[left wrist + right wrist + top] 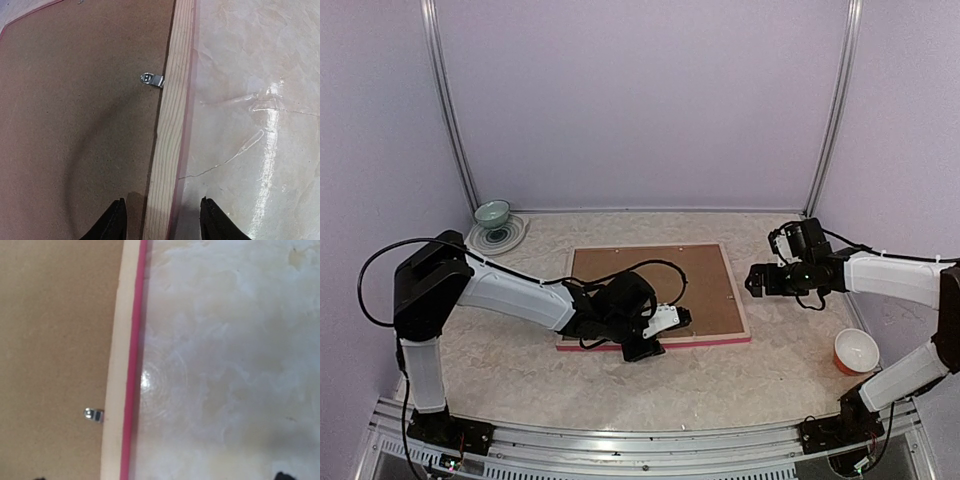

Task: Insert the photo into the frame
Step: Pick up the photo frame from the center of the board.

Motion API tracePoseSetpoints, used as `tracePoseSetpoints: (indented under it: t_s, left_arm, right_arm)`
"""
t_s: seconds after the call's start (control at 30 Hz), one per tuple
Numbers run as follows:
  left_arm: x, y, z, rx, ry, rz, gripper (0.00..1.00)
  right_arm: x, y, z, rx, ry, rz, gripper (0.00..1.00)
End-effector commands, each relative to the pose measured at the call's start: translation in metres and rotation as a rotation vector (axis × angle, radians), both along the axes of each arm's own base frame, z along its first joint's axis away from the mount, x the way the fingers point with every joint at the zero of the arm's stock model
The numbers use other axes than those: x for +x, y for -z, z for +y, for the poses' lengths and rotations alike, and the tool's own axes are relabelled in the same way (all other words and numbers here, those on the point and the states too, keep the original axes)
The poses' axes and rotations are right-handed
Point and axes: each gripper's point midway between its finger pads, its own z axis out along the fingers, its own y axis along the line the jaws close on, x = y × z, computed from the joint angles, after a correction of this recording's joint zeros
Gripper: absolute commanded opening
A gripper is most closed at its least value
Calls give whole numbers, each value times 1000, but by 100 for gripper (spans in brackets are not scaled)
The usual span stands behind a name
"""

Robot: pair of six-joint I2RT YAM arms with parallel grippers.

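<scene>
- Plainly the left pincer (pixel 164 222) is the worry: its fingers stand apart astride the near rail of the frame (pixel 170 125), one tip over the brown backing board (pixel 75 125) to its left, the other over the bare table (pixel 250 75) to its right, gripping nothing.
- Closing from here could pinch the rail crooked and skid the frame over the glossy table, or lever it up so the board shifts.
- Ahead of that pincer a small metal tab (pixel 152 79) lies turned over the board; sliding forward along the rail might snag it.
- Left arm: stretched low and forward, wrist tipped down over the rail.
- No view shows the photo — the frame lies flat, back upward, between the two pincers, board filling it, so I cannot tell whether the print sits underneath.
- Right pincer (pixel 757 280): jaws wide and empty, hovering beside the frame's right rail, which runs just to its left with a second tab (pixel 94 415) on the board — a careless drop there could knock the rail sideways.
- Right arm: elbow folded, forearm roughly level, wrist aimed inward toward the frame, above the table.
</scene>
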Motion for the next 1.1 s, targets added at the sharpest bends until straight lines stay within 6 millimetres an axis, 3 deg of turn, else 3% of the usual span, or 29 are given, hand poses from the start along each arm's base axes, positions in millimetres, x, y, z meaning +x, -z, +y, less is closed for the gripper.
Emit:
tracePoseSetpoints:
  t_s: [0.0, 0.23, 0.6, 0.83, 1.07]
  left_arm:
    - [8, 0, -6, -11, 6, -15, 47]
    - [9, 8, -5, 13, 10, -5, 30]
    - [9, -3, -10, -2, 29, 30, 0]
    - [10, -18, -16, -25, 34, 35, 0]
    - [17, -48, -18, -77, 18, 0, 0]
  right_arm:
    - [2, -11, -2, 27, 13, -33, 99]
    - [4, -16, -3, 34, 20, -41, 99]
    - [4, -25, 6, 83, -11, -37, 99]
    - [-2, -14, 12, 186, -26, 25, 99]
    - [-13, 3, 19, 317, -44, 116, 98]
